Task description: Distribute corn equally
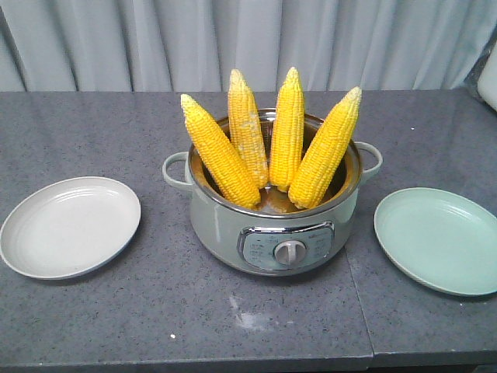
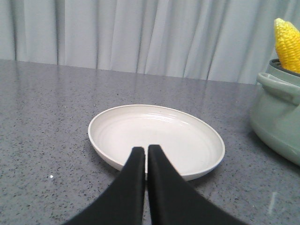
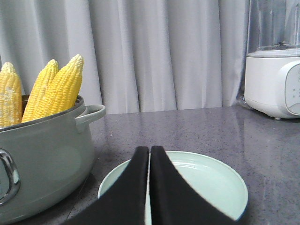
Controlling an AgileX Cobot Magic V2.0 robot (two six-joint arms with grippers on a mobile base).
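Several yellow corn [image 1: 286,128] cobs stand tip-up in a pale green electric pot [image 1: 273,221] at the table's middle. A white plate [image 1: 68,225] lies left of the pot and a mint green plate [image 1: 439,237] lies right of it; both hold nothing. In the left wrist view my left gripper [image 2: 145,151] is shut and empty, its tips over the near rim of the white plate [image 2: 187,140]. In the right wrist view my right gripper [image 3: 149,151] is shut and empty over the near side of the green plate [image 3: 206,183], with the pot [image 3: 42,164] and corn [image 3: 63,89] to its left. Neither gripper shows in the front view.
The grey speckled table [image 1: 194,311] ends at a front edge near the bottom of the front view. A white blender [image 3: 274,70] stands at the back right. Grey curtains [image 1: 248,39] hang behind the table.
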